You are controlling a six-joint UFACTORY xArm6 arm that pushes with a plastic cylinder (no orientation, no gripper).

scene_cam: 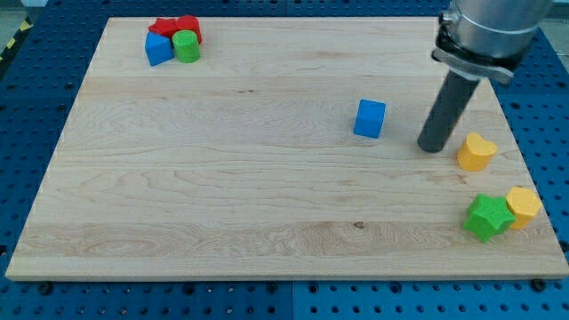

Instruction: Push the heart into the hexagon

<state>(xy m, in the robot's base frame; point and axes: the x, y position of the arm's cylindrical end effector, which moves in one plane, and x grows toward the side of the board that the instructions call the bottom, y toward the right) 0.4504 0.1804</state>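
Note:
A yellow heart (pixel 476 152) lies near the view's right edge of the wooden board (pixel 267 178). A yellow hexagon (pixel 524 204) sits below it, at the lower right, touching a green star (pixel 488 217). My tip (pixel 432 146) rests on the board just to the left of the yellow heart, a small gap apart. A blue cube (pixel 370 118) stands to the left of my tip.
At the view's top left, a cluster holds a red star (pixel 163 28), another red block (pixel 188 26), a blue block (pixel 158 49) and a green cylinder (pixel 187 46). The board's right edge is close to the heart and hexagon.

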